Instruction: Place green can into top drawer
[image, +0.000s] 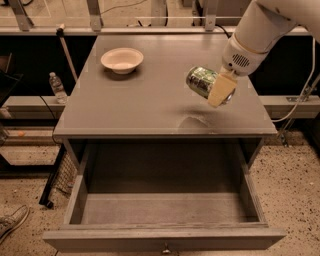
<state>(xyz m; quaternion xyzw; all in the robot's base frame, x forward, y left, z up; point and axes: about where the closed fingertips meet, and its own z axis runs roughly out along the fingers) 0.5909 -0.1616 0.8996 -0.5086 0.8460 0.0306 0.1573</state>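
Observation:
The green can (201, 81) is a shiny metal can with a green and white label, held on its side in the air above the right part of the grey tabletop (150, 100). My gripper (218, 89) is shut on the can; one cream finger (221, 90) crosses its front, the other is hidden behind it. The can's shadow lies on the tabletop below. The top drawer (165, 210) stands pulled open under the table, its grey inside bare, a small knob (165, 248) on its front panel.
A cream bowl (122, 59) sits on the tabletop at the back left. A clear water bottle (57, 86) stands on a ledge left of the table. A shoe (11, 222) shows at the bottom left on the speckled floor. Cables run at the right.

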